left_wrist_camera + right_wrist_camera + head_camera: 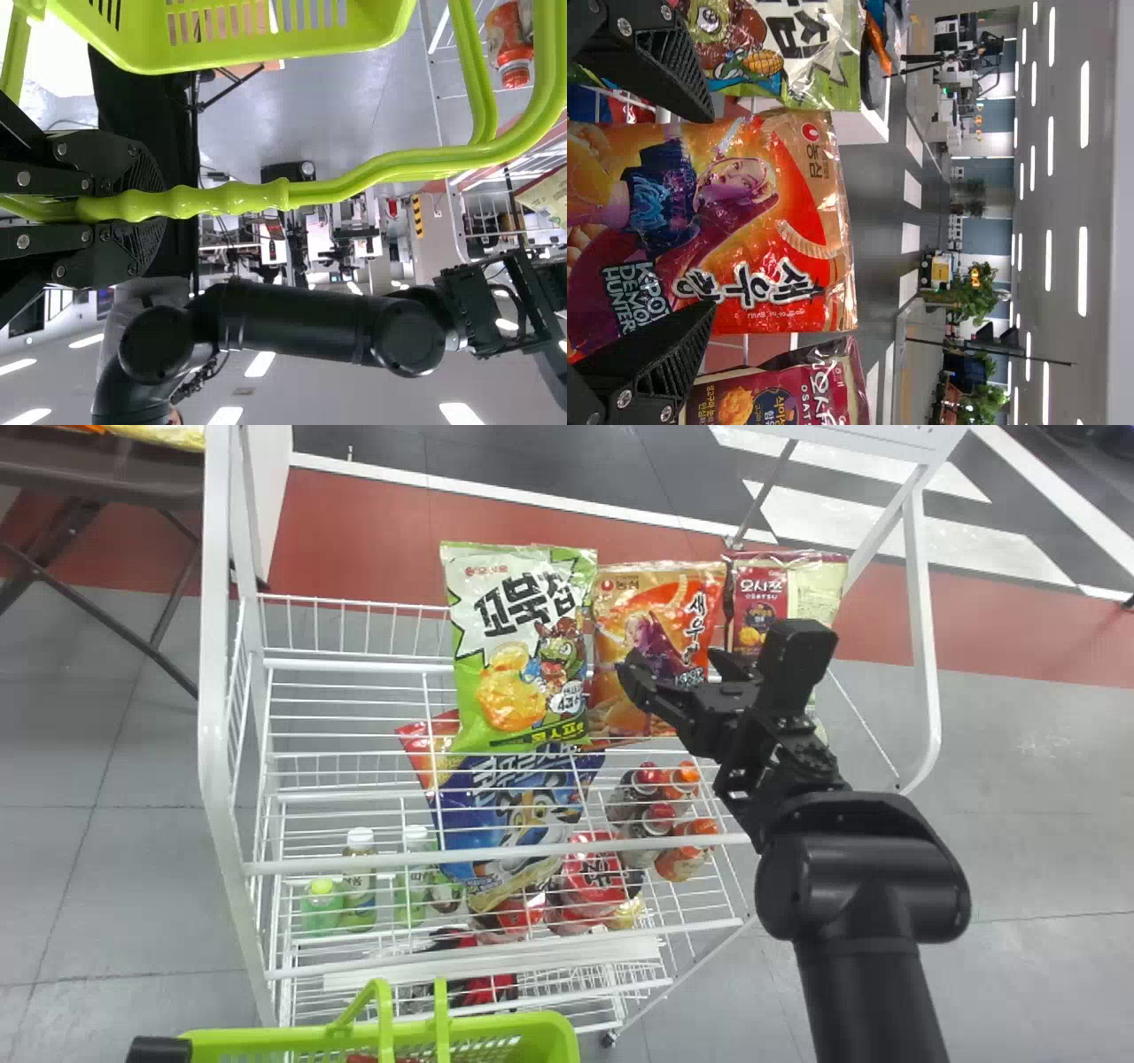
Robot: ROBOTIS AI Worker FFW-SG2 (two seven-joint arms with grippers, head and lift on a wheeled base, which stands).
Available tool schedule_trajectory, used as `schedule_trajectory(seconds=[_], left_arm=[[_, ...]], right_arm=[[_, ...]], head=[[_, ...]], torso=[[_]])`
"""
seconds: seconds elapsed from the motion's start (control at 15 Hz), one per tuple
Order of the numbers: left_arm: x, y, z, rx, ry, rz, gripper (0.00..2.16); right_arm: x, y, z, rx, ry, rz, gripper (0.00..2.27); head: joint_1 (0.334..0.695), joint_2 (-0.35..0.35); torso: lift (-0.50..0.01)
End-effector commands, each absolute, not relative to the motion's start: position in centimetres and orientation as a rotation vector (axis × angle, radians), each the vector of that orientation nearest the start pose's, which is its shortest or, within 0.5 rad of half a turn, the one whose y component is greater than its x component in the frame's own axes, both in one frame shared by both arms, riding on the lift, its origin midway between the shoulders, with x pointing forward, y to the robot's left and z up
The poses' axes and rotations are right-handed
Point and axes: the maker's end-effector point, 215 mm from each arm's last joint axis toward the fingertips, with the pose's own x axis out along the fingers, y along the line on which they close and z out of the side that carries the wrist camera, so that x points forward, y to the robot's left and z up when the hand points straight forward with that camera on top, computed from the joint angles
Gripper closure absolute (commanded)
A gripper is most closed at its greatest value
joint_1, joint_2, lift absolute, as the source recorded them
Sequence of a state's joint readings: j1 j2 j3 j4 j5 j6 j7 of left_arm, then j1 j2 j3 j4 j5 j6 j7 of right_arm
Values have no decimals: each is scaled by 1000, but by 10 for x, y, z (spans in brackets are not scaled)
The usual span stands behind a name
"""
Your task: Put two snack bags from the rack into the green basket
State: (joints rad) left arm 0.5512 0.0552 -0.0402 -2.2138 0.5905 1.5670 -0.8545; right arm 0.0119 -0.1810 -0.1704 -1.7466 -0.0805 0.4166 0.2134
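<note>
Right pincer [709, 212] is pointing at the orange bag [620, 629]

The left pincer [146, 205] is gripping the green basket's [532, 1027] handle [235, 198], as its wrist view is showing; the nearer right pincer is holding wide open; straight ahead, the orange bag is standing tall on the rack [213, 691]; the head view is showing bottles [359, 903] lower.
</note>
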Motion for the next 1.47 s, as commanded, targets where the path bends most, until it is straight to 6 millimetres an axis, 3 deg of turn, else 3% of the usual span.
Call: schedule_trajectory(seconds=[0.0,0.33,0.47,0.53,0.6,0.67,0.73,1.4], left_arm=[[127,-34,-403,-1009,1251,-1186,1474],[128,-30,-405,-1016,1255,-1183,1474],[128,-29,-407,-1018,1260,-1181,1474],[128,-29,-407,-1018,1260,-1181,1474],[128,-29,-408,-1019,1261,-1178,1474],[129,-29,-409,-1019,1263,-1176,1474],[130,-29,-410,-1018,1263,-1175,1474],[139,-30,-411,-996,1257,-1177,1474]], right_arm=[[595,-340,-367,-62,266,40,63],[616,-348,-389,-37,318,33,80],[622,-339,-389,-33,321,59,367],[624,-334,-390,-30,325,75,680],[625,-331,-390,-32,324,80,1430],[623,-326,-392,-19,324,84,1997],[620,-327,-394,-16,322,79,2128],[618,-375,-379,-3,285,-59,2128]], head=[[695,-350],[695,-350],[695,-350],[695,-350],[695,-350],[695,-350],[695,-350],[695,-350]], torso=[[-6],[-6],[-6],[-6],[-6],[-6],[-6],[-6]])
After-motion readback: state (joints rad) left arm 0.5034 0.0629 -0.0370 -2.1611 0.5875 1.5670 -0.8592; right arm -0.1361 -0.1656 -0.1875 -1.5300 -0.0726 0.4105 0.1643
